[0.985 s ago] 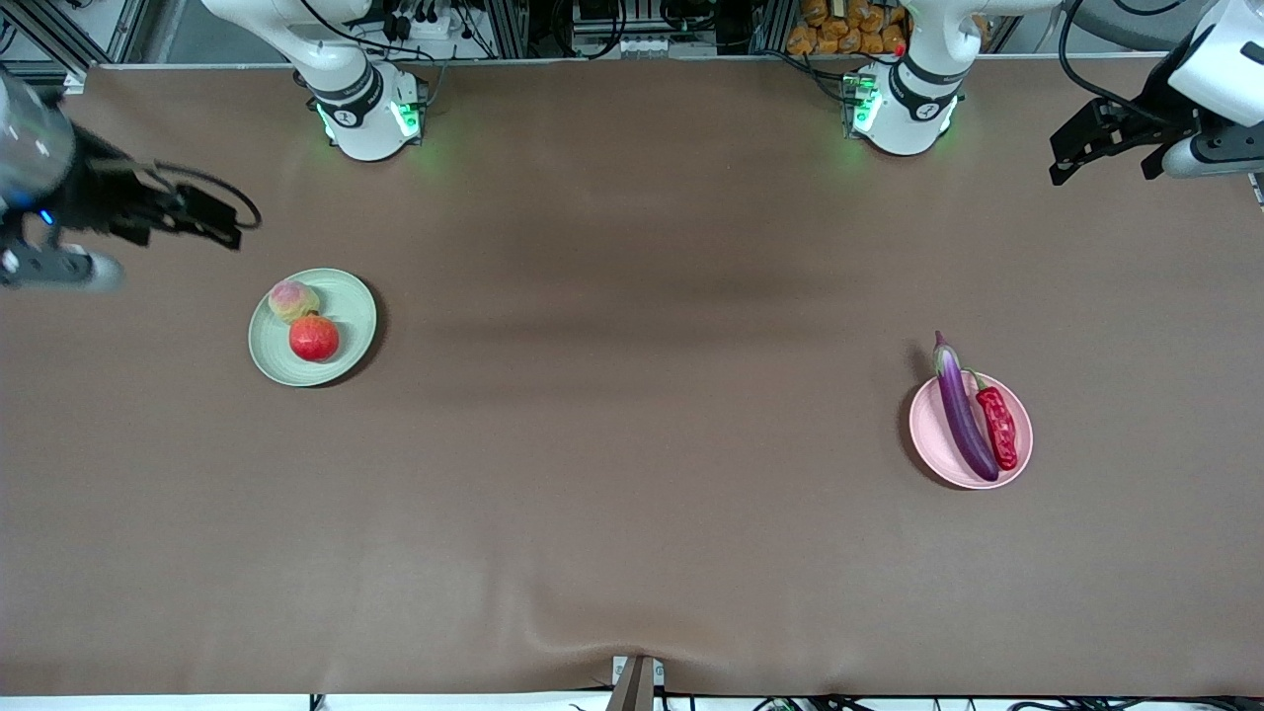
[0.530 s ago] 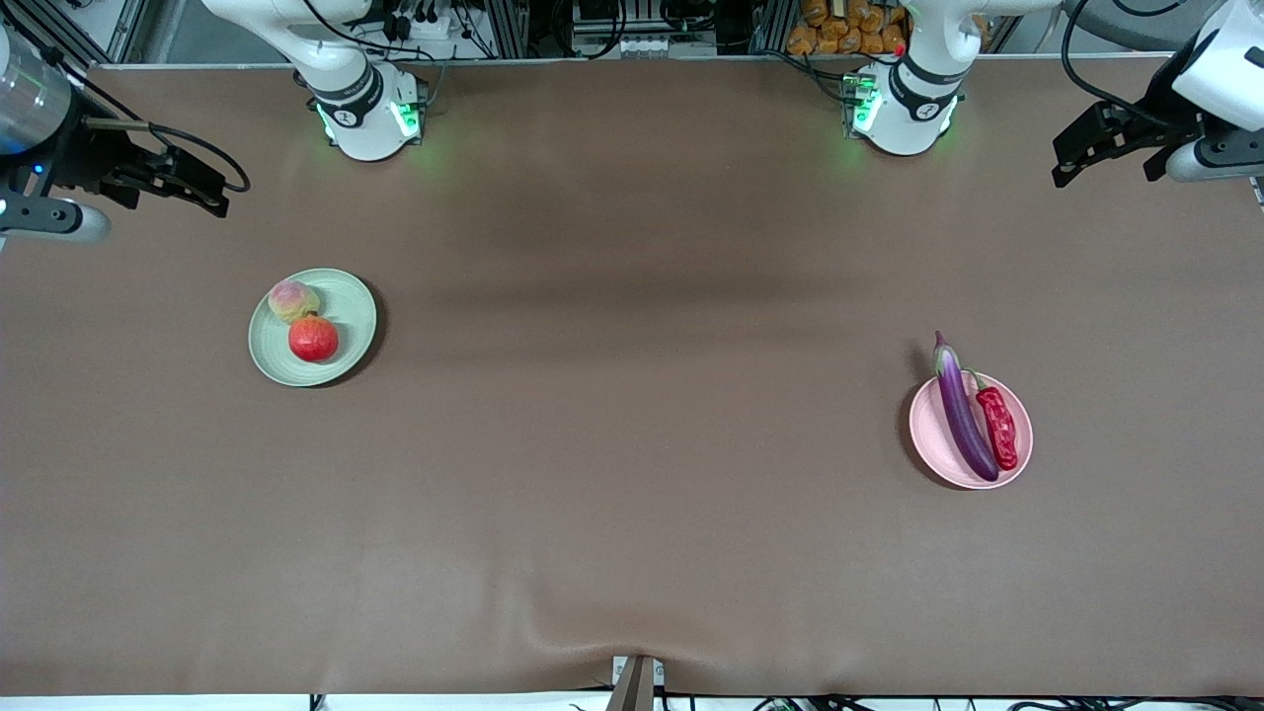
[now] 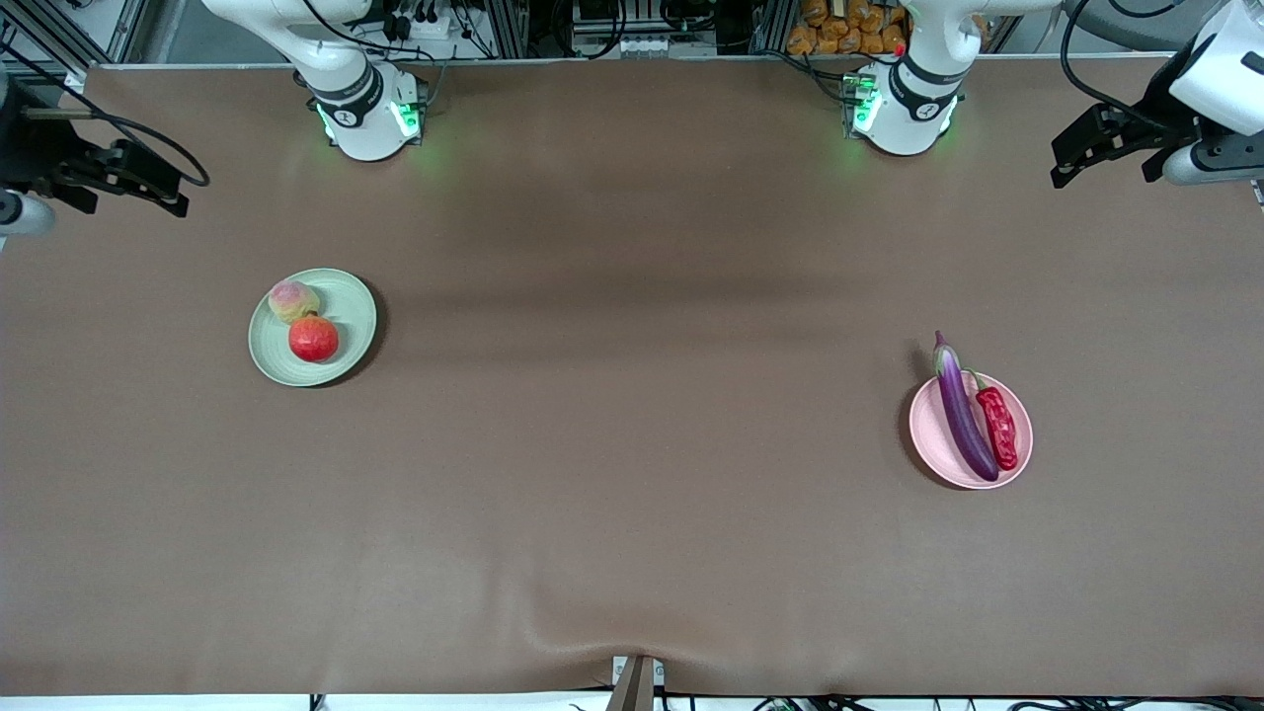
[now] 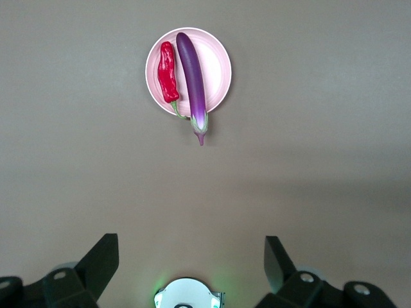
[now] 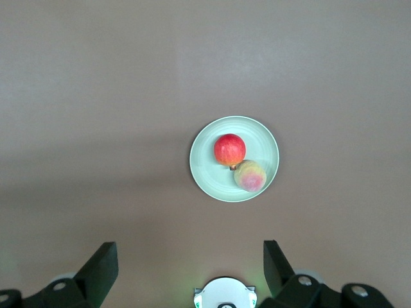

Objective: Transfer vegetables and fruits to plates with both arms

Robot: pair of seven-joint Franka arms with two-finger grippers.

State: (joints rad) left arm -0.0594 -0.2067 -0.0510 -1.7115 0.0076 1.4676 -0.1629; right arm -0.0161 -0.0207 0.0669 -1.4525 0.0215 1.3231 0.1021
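From where I sit at the controls, the sorting looks finished. The pomegranate and the peach both lie on the pale green plate toward the right arm's end of the table, touching each other, the pomegranate nearer the front camera. The eggplant and the red chili pepper lie side by side on the pale pink plate toward the left arm's end; the eggplant's pale stem end overhangs the rim on the side toward the robots' bases, while the chili sits wholly inside. I see no produce loose on the brown table cover, so I judge nothing is left to carry. Both arms are drawn well away from the plates. The left gripper hangs high over the table's edge at its own end, and the left wrist view shows its fingers spread wide with nothing between them, the pink plate well below. The right gripper hangs over the table's edge at the other end, likewise released and empty in the right wrist view, its fingers parted above the green plate. All that seems to remain is parking both arms; the overhanging eggplant looks steady enough to leave.
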